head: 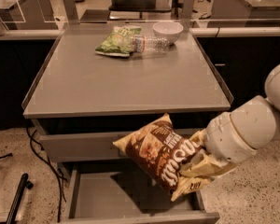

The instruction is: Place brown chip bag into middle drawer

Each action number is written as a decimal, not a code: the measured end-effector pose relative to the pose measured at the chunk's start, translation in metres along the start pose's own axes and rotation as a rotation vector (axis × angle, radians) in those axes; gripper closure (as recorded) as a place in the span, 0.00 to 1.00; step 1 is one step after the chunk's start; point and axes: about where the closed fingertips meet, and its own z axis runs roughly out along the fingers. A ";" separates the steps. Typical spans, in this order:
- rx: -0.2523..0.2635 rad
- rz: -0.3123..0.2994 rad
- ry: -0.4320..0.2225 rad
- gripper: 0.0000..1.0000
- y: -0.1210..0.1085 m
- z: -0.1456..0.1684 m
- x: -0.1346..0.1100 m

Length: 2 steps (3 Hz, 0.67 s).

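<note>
Low in the right of the frame, the claw [201, 168] is clamped on one end of the brown chip bag [161, 154], its cream fingers pinched tight into the crumpled foil just under the arm's [245, 132] rounded white wrist. The bag hangs tilted in the air, its cream-yellow end pointing up and left, in front of the closed upper drawer front [77, 146] and above the right half of the middle drawer [100, 197]. That drawer stands pulled out at the bottom of the frame, its plain grey floor carrying the bag's shadow.

Above, the counter [112, 85] is a flat grey metal top with low raised edges along the sides. Near its far edge lie a green chip bag [115, 41], a clear water bottle [150, 44] on its side touching that bag, and a white bowl [168, 31] just beside the bottle's cap end.

A clear panel runs along the back of the counter, with more desks and a chair base behind it. The floor [11, 164] is speckled pale stone, and black cables [39, 148] trail down at the lower left of the cabinet.
</note>
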 end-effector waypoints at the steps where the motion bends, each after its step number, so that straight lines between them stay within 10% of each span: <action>1: -0.002 -0.010 0.003 1.00 0.002 0.002 0.000; 2: -0.003 -0.047 0.059 1.00 0.005 0.013 0.009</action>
